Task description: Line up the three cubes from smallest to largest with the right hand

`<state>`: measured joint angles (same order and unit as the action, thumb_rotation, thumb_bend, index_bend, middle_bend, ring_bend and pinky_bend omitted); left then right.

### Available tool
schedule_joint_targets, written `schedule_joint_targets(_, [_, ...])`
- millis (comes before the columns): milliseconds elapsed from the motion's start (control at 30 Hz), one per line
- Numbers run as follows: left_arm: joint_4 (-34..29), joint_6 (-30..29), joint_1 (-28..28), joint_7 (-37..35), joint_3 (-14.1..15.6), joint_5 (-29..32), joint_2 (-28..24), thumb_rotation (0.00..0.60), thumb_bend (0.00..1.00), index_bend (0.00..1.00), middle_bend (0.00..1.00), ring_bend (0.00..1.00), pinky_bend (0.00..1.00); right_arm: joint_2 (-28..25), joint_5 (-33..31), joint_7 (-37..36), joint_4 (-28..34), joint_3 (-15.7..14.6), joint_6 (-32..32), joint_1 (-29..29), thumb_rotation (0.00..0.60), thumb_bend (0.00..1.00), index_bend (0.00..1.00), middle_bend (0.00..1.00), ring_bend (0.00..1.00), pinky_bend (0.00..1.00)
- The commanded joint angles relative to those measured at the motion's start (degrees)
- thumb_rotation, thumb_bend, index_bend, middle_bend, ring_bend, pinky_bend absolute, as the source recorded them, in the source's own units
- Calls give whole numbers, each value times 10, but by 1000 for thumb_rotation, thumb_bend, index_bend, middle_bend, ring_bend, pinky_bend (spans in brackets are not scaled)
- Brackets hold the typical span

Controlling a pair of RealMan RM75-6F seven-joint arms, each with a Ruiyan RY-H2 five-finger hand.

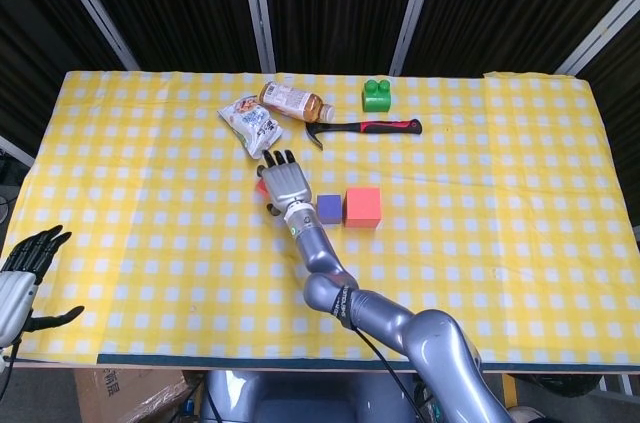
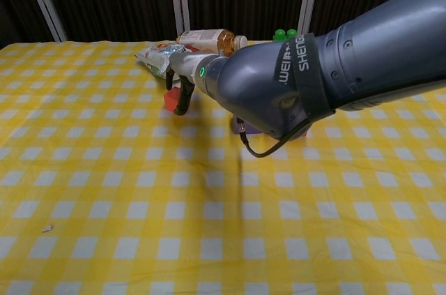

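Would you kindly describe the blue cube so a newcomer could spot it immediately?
On the yellow checked tablecloth, look below the black-and-red hammer. The small blue cube sits between the right hand and the large red cube, the only blue thing there.

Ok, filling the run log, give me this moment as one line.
right hand: over small red cube, grip unclear | blue cube, big red cube: side by side | left hand: open, idle
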<state>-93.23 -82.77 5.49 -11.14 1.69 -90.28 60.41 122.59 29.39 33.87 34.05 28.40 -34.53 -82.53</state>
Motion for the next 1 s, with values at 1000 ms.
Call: schedule_joint_targets(1000, [-3,7,4,2,-2,6,0,600,47,0,0,0,38,17,46,-42,-45,9,23,6,600,446,457,37,0,0])
